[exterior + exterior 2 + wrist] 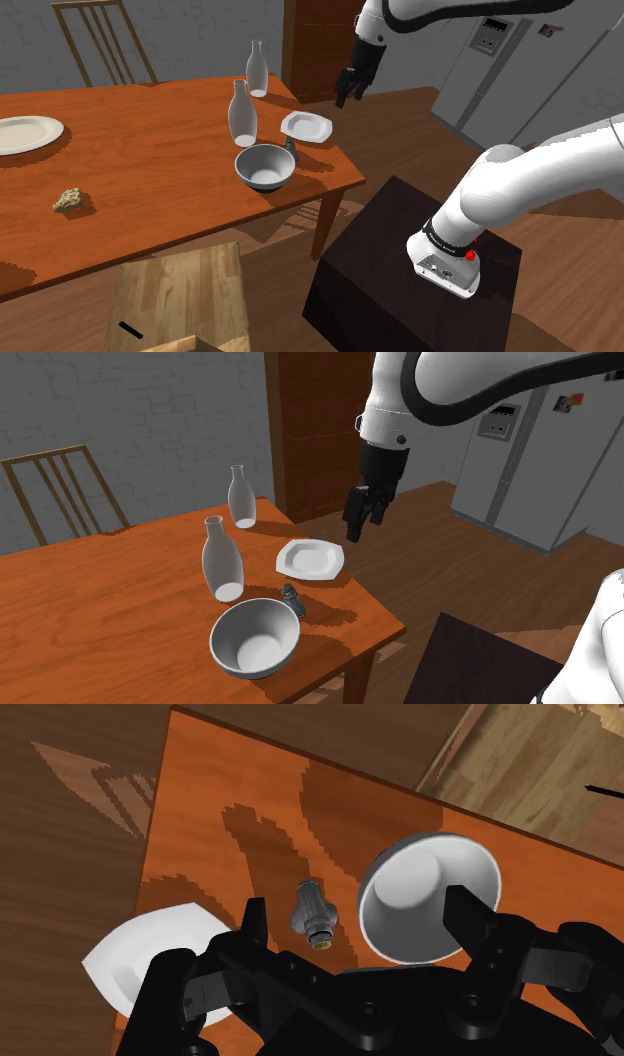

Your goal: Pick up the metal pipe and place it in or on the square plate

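The metal pipe is a short grey fitting with a flared, ribbed body and a brassy open end. It sits on the glossy, orange-brown wooden table, between the white square plate with scalloped corners and a round, smooth grey bowl. The black gripper hangs above the table edge, fingers spread wide and holding nothing.

walls: grey brick wall | wood plank floor | wooden chair | tall brown cabinet | grey fridge
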`<act>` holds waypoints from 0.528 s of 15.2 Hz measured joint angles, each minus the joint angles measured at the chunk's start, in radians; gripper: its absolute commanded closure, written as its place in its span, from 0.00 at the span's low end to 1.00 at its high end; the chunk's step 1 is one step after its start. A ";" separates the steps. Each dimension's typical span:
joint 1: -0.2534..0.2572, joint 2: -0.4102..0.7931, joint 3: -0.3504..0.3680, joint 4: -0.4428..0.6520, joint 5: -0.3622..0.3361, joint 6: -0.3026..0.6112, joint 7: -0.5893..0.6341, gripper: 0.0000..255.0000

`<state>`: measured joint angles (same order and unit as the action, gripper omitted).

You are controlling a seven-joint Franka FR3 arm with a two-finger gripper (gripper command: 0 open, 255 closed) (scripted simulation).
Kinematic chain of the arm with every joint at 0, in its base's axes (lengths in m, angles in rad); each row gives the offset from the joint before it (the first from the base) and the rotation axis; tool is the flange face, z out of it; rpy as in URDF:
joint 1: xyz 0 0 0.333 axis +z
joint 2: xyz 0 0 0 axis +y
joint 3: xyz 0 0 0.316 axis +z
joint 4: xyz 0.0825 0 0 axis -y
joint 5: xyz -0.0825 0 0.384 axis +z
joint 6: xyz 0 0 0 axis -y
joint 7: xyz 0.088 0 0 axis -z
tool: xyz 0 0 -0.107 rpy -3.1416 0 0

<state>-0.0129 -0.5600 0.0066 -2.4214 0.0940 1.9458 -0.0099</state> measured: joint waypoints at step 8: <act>-0.001 0.278 0.043 0.026 -0.028 0.220 0.047 0.00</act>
<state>-0.0135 -0.2816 0.0493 -2.3951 0.0658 2.1662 0.0366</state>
